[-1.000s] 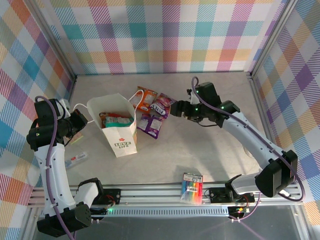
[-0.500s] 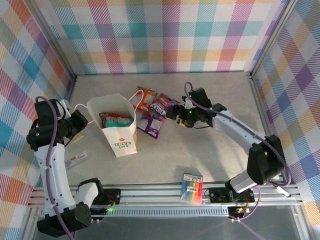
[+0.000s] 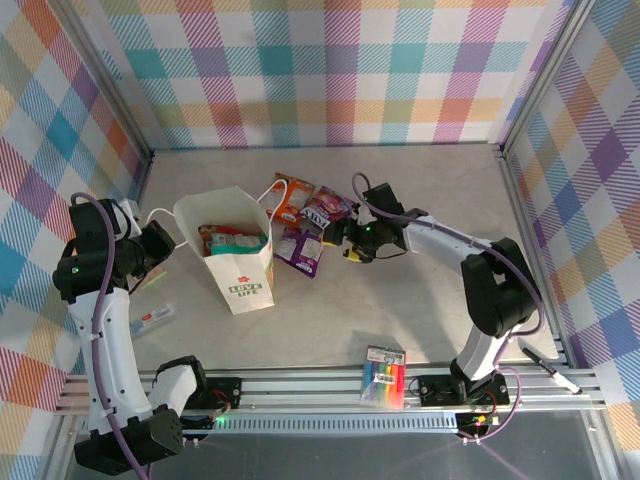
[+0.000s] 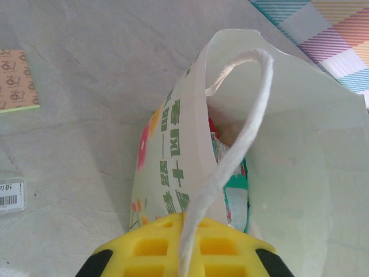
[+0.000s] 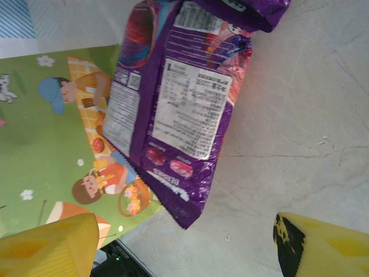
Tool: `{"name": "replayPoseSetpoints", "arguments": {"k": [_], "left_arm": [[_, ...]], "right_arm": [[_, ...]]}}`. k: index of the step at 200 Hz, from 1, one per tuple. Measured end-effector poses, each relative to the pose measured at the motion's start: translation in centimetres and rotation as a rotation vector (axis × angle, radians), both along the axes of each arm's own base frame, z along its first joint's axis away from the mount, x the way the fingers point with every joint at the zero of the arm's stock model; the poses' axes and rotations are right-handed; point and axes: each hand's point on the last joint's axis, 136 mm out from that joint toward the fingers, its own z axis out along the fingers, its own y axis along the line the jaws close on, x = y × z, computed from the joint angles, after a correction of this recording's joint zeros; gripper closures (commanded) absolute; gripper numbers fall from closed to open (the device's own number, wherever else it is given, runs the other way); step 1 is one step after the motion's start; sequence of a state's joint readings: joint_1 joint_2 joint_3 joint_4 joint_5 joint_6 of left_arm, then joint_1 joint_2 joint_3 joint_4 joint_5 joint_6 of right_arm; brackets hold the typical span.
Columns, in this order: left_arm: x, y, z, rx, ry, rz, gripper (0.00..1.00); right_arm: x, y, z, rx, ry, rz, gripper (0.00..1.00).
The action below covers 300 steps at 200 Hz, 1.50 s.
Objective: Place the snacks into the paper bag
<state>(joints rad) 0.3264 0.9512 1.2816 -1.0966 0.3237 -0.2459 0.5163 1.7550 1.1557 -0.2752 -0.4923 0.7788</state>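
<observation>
The white paper bag (image 3: 240,272) stands open left of centre, with a red and a teal snack (image 3: 234,241) inside. My left gripper (image 3: 160,242) is shut on the bag's twisted handle (image 4: 242,144); the cord runs between the yellow fingers (image 4: 144,248). Right of the bag lie an orange snack (image 3: 292,197), a pink-purple one (image 3: 325,207) and a small purple one (image 3: 303,248). My right gripper (image 3: 340,238) hovers open just right of the small purple packet (image 5: 179,115), which lies between and ahead of its fingers (image 5: 46,248), against the bag's cartoon face (image 5: 46,144).
A rainbow marker pack (image 3: 384,376) lies by the front rail. A pen (image 3: 548,366) rests at the front right. A small labelled item (image 3: 152,320) and a sticky pad (image 4: 17,81) lie left of the bag. Checked walls close in the table.
My right arm has swung left and lower, bringing its open gripper up to the small purple packet. The left arm and the bag have not moved.
</observation>
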Motion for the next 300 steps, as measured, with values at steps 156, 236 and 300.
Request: {"name": "replayPoseSetpoints", "arguments": {"k": [156,236,300], "left_arm": [[0.0,0.2,-0.1,0.007,0.005,0.007,0.95],[0.0,0.2,-0.4,0.005,0.012,0.007,0.95],[0.1,0.2,-0.4,0.005,0.011,0.007,0.95]], "right_arm": [[2.2,4.6,-4.0,0.017,0.067,0.078,0.20],[2.4,5.7,-4.8,0.008,0.079,0.093,0.20],[2.2,5.7,-5.9,-0.014,0.102,0.092,0.20]]}}
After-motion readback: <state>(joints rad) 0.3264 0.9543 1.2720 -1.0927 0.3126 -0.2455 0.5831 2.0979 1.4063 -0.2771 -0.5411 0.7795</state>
